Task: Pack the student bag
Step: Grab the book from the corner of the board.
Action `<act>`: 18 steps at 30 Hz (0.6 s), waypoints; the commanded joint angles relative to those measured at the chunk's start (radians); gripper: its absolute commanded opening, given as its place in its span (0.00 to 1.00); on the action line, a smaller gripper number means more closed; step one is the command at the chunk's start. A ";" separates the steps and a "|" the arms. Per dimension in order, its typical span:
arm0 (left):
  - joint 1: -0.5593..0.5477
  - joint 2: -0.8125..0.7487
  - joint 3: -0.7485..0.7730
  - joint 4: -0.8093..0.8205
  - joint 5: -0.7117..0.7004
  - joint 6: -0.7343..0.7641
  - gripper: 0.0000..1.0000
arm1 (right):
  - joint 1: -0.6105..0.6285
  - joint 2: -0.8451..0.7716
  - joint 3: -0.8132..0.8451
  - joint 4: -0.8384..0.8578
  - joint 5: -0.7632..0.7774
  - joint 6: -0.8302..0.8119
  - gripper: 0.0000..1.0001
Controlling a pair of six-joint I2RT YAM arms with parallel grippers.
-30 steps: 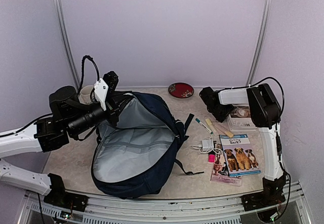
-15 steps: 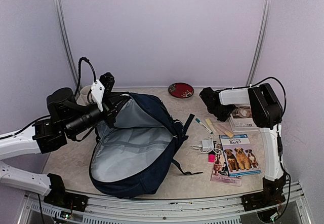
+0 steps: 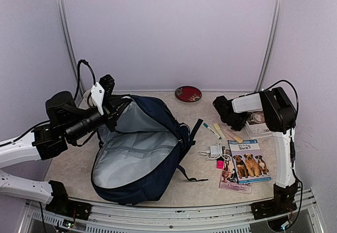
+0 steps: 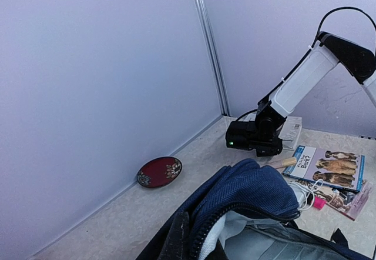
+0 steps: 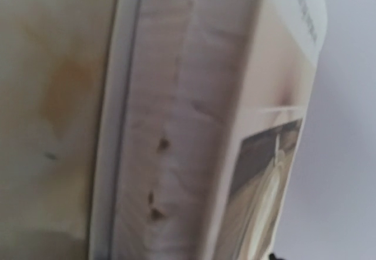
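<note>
Student bag (image 3: 138,156): unzipped on worktop (image 3: 205,193).
Left tool (image 3: 111,118): clamped on bag's rim.
Right tool (image 3: 227,113): right of bag; grip cannot be told.

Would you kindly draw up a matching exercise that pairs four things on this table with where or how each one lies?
Column one:
1. student bag
2. red dish
3. dog book
4. white charger

Column two:
A. farthest back of the four
B. farthest right of the four, lying flat with its cover up
C. on the left half, lying open with its grey lining showing
D. between the bag and the book, with its cable coiled beside it

Pairs: 1-C, 2-A, 3-B, 4-D.
</note>
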 commanded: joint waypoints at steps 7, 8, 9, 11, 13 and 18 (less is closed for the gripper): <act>0.023 -0.020 0.005 0.097 -0.010 -0.010 0.00 | -0.086 -0.088 -0.077 0.185 0.072 -0.165 0.47; 0.022 -0.021 0.004 0.095 -0.011 -0.010 0.00 | -0.094 -0.088 -0.080 0.189 0.073 -0.171 0.46; 0.022 -0.023 0.003 0.096 -0.012 -0.010 0.00 | -0.102 -0.088 -0.083 0.189 0.074 -0.171 0.44; 0.023 -0.026 0.001 0.097 -0.014 -0.012 0.00 | -0.113 -0.095 -0.095 0.191 0.073 -0.174 0.39; 0.024 -0.026 0.002 0.097 -0.015 -0.011 0.00 | -0.121 -0.106 -0.102 0.197 0.074 -0.180 0.34; 0.025 -0.030 0.000 0.094 -0.020 -0.008 0.00 | -0.154 -0.144 -0.143 0.227 0.066 -0.196 0.38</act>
